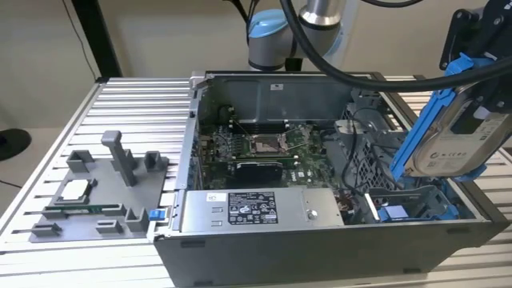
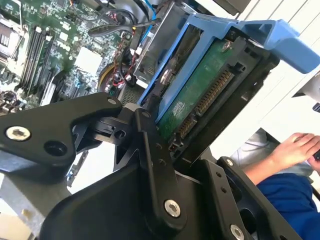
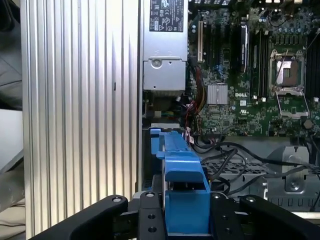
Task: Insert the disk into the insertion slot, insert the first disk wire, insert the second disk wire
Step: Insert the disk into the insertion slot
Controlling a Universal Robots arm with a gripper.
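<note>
In the exterior view, my gripper (image 1: 482, 99) is shut on the disk (image 1: 462, 147), a silver-grey drive with a white label in a blue carrier frame (image 1: 418, 129). It hangs tilted, nearly on edge, above the open computer case's front corner at the exterior view's right. Just below it lies the insertion slot (image 1: 409, 207), grey-blue rails beside a perforated cage (image 1: 364, 165). The second wrist view shows the disk's green board and connector (image 2: 200, 95) between my black fingers (image 2: 150, 145). In the first wrist view, the blue carrier (image 3: 184, 200) sits between the fingers (image 3: 148, 220). Black cables (image 3: 232, 155) lie loose in the case; which are the disk wires I cannot tell.
The case holds a grey power-supply box (image 1: 254, 210) at the front and a motherboard (image 1: 264, 150) behind it. A grey fixture tray (image 1: 104, 198) stands on the ribbed table (image 1: 136, 102) at the exterior view's left. A person's hand (image 2: 295, 150) and blue sleeve (image 2: 280, 195) are beside the case.
</note>
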